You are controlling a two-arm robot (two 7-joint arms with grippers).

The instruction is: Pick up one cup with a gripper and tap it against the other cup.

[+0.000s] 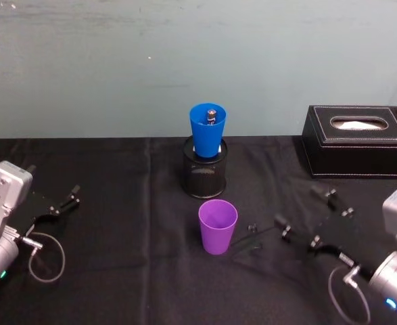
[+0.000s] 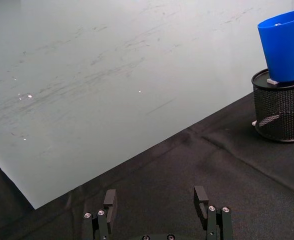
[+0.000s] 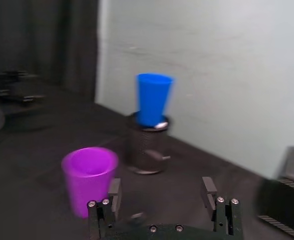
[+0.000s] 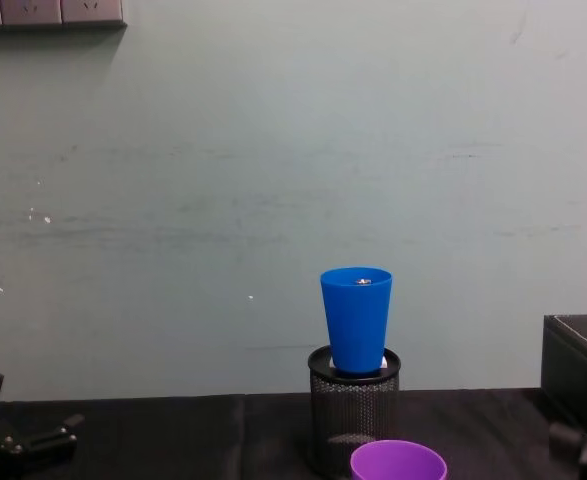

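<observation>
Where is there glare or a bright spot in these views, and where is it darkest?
Head view: a small glint sits in the mouth of the blue cup, and the black tablecloth shows almost no shadows. Chest view: the same glint. Left wrist view: white specks dot the pale wall. Right wrist view: darkest in the room beyond the purple cup.

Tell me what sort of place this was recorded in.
Probably an office-like test bench: a black-clothed table against a plain pale wall, with a tissue box and mesh pen holder. The left gripper and right gripper rest open at its sides.
</observation>
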